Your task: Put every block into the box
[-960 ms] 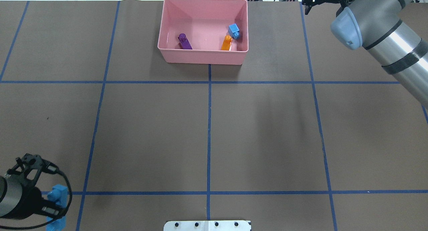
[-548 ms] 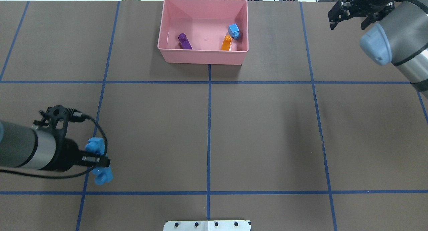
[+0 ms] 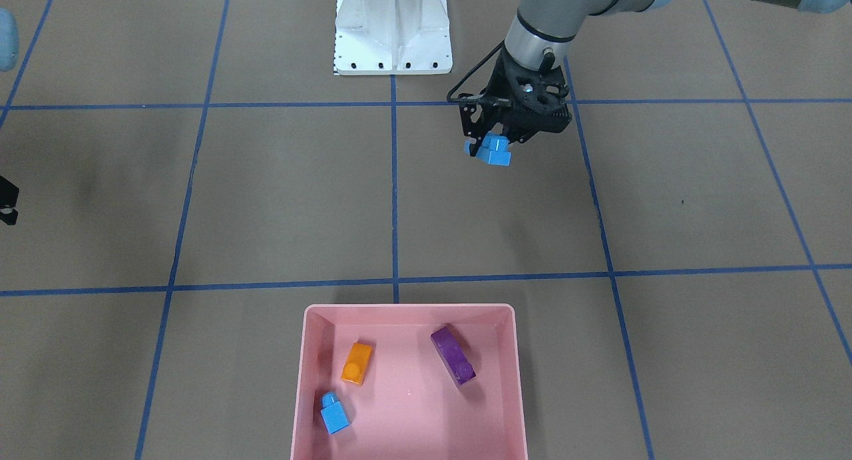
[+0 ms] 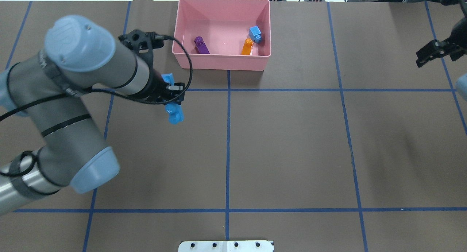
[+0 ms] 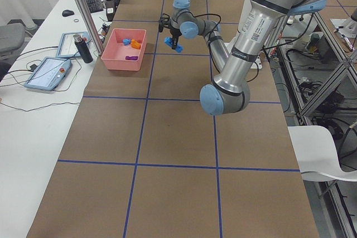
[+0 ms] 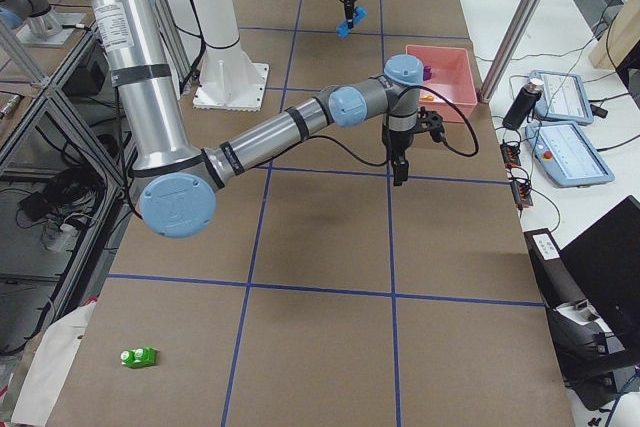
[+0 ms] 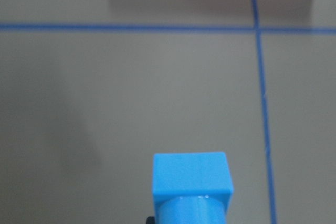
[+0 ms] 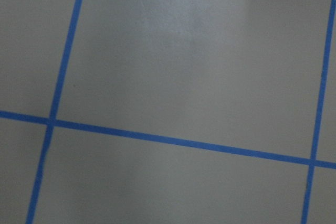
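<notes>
There are five blocks and one box. The pink box (image 4: 222,59) holds three of them, all lying on its floor. The purple block (image 4: 201,46) is towards the robot's left side of the box. The orange block (image 4: 247,47) and the small blue block (image 4: 255,34) are close together by the wall on the robot's right.

The fourth, the long blue block (image 4: 174,114), is outside the box. The left fingers (image 3: 471,135) are clamped on its middle, so that both of its ends stick out. It hangs clear of the brown tabletop (image 4: 292,153), near the box's corner on the robot's side and to the robot's left.

The fifth, the green block (image 6: 137,357), lies on the tabletop well apart from the box, out towards the robot's right end.

The right fingers (image 4: 425,58) are also well apart from the box, off to the robot's right. I cannot tell whether they are parted or closed.
</notes>
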Tool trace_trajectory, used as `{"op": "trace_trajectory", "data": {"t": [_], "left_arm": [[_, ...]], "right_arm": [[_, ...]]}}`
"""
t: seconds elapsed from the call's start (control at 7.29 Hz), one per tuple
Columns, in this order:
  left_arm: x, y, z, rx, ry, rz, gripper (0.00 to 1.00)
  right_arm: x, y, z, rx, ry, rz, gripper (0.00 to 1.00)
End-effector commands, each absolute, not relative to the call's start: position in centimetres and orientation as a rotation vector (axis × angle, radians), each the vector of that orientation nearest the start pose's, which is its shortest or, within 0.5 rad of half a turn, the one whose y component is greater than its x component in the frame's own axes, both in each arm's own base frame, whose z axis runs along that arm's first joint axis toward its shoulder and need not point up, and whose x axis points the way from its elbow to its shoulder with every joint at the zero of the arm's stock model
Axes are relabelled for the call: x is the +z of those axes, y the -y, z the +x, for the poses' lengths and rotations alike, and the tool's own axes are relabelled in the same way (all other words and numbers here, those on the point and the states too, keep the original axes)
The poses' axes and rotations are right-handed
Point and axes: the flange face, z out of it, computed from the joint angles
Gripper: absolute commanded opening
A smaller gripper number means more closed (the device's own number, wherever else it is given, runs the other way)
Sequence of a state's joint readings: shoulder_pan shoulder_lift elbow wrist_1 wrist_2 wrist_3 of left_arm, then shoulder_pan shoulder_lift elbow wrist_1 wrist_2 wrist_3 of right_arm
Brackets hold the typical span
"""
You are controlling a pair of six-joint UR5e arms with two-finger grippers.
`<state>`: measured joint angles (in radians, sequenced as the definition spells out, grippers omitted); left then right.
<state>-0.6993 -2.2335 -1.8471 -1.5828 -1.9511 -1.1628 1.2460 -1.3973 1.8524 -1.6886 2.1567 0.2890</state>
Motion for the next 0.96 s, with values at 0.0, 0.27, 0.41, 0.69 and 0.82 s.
{"op": "trace_trajectory", "data": {"t": [0.0,0.27,0.41,0.69,0.82], "left_arm": [[8.5,58.6,45.5,-0.172,-0.925,0.192,0.00],[4.9,65.9,47.8,-0.229,-0.853,0.162,0.00],[4.6,68.7,48.7,-0.253,-0.831,0.150,0.00],[8.0,72.3,50.6,-0.279,-0.807,0.131,0.00],[8.8,72.7,50.8,-0.270,-0.795,0.127,0.57]], "right_arm": [[51.0,50.4,-5.6,-0.190,0.661,0.101,1.00],[53.9,45.6,-2.9,-0.202,0.684,0.091,1.00],[55.1,43.4,-2.3,-0.194,0.687,0.075,1.00],[59.0,39.2,-1.5,-0.182,0.694,0.040,1.00],[60.5,37.1,-1.3,-0.177,0.729,0.021,1.00]]}}
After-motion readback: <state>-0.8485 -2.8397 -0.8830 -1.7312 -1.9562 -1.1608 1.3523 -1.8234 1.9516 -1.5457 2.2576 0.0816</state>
